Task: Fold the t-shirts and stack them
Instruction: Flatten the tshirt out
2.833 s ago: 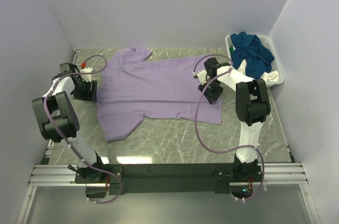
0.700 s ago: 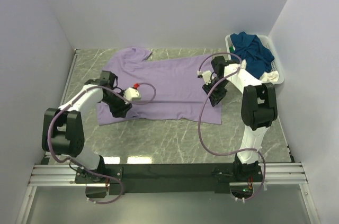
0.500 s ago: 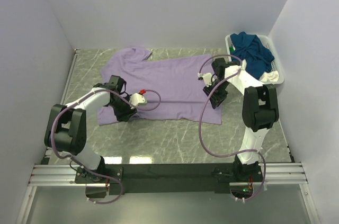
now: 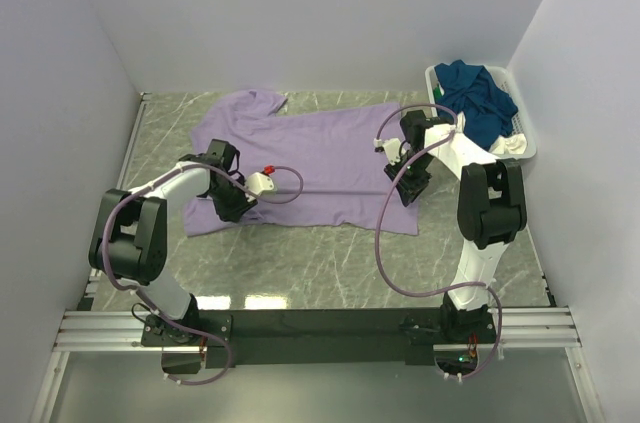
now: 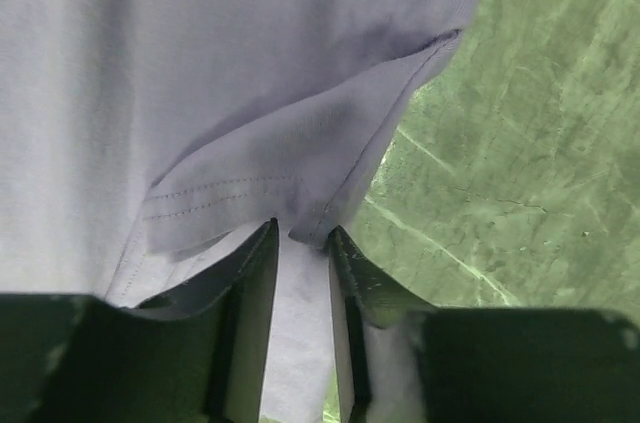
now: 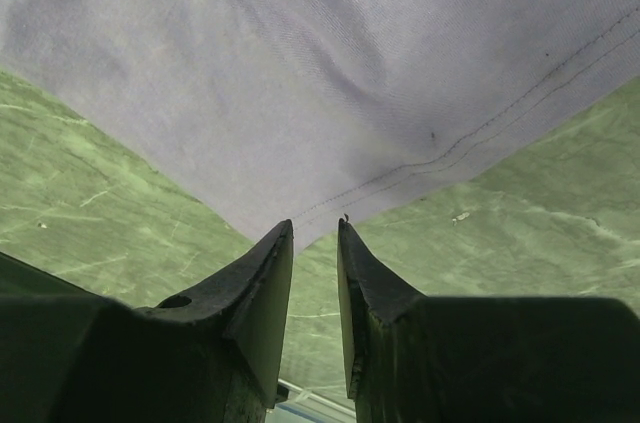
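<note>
Where the pale lilac-purple short-sleeved cloth t-shirt [image 4: 320, 153] lies spread flat on the green marbled stone table [image 4: 330, 263], we find both arms bent down onto it, one at each end. The left arm [image 4: 170, 186] reaches the shirt's near left corner, where a sleeve [image 5: 240, 193] is turned in over the body.

In the left wrist view the left jaws stand only a narrow slit apart, and lilac cloth fills that slit. The stitched edge of the sleeve ends right at their tips, with bare table just to the right. Whether they actually pinch the cloth we cannot tell (the fabric is doubled here, so the slit alone settles nothing).

The right arm [image 4: 455, 148] comes down at the shirt's right-hand bottom hem [image 6: 480, 133]. In the right wrist view the right jaws are likewise a narrow slit apart, and we see green table through the gap. The double-stitched hem meets their very tips, and the rest of the shirt stretches away beyond. They hold nothing that we can make out.

At the far right corner of the table, a white plastic slatted basket [image 4: 525, 143] carries a crumpled dark teal-blue t-shirt [image 4: 475, 93], well apart from both sets of jaws.
</note>
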### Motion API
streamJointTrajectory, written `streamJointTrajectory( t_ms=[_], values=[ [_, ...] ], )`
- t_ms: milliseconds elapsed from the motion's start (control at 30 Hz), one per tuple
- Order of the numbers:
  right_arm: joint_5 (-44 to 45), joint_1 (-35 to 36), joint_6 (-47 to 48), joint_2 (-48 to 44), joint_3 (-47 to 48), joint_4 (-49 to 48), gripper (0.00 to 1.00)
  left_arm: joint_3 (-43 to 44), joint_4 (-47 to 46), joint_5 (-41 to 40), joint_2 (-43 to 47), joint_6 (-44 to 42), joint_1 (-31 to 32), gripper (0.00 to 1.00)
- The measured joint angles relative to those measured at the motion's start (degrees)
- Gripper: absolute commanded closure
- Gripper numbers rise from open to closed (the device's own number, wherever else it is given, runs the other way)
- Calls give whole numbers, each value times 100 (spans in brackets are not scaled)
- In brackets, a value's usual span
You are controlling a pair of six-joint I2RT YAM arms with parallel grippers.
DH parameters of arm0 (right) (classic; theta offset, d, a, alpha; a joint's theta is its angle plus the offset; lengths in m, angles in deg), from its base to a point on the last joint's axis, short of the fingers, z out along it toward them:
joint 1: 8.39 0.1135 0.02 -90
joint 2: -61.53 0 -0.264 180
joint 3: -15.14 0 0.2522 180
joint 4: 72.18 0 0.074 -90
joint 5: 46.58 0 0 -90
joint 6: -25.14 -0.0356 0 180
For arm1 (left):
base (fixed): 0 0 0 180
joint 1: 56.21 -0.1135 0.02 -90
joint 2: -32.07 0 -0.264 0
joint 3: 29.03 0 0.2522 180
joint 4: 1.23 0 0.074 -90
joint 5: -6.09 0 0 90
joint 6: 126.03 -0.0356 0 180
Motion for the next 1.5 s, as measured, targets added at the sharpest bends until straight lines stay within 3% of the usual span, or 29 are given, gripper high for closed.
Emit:
streamJointTrajectory(
  t_ms=[133, 233, 300, 333, 367, 400, 433, 700, 867, 900, 933, 967, 1000, 1067, 1200, 1367, 1500],
  values=[
    [2, -2, 4, 0, 0, 0, 68, 96, 98, 37, 0, -2, 2, 59],
    [2, -4, 20, 2, 0, 0, 67, 157, 177, 48, 0, -2, 2, 60],
    [4, -7, 22, 0, 0, 0, 68, 181, 190, 59, 0, 0, 2, 67],
    [4, -9, 28, 0, 0, 0, 68, 190, 195, 63, 0, 2, 0, 79],
    [7, -11, 39, 0, 0, 0, 68, 199, 208, 81, 0, -2, 0, 80],
    [13, -13, 46, 0, 0, 0, 69, 212, 229, 92, 0, -9, 2, 94],
    [20, -13, 57, 0, 0, -2, 69, 234, 254, 109, 0, -20, 0, 99],
    [28, -24, 105, 0, 0, -2, 71, 719, 1207, 339, 131, -221, 120, 99],
    [50, -90, 144, 0, 0, 0, 71, 776, 2240, 496, 566, -302, 907, 99],
    [55, -103, 151, 0, 0, 2, 71, 730, 2387, 562, 614, -291, 1139, 99],
    [70, -111, 164, 0, 0, 4, 71, 682, 2494, 616, 632, -275, 1322, 91],
    [79, -118, 170, 0, 2, 7, 70, 603, 2583, 684, 640, -258, 1547, 74],
    [90, -125, 186, 0, 2, 7, 68, 520, 2634, 758, 638, -221, 1744, 43],
    [96, -129, 210, 0, 2, 20, 66, 393, 2745, 946, 634, 11, 1965, 27],
    [90, -129, 262, 0, 2, 50, 66, 391, 2695, 1043, 654, 201, 1917, 33],
    [66, -129, 275, 0, 2, 57, 69, 592, 2754, 1064, 680, 173, 1034, 50],
    [24, -129, 275, -15, -72, 22, 69, 557, 2472, 728, 741, 79, 74, 45]
  ],
)
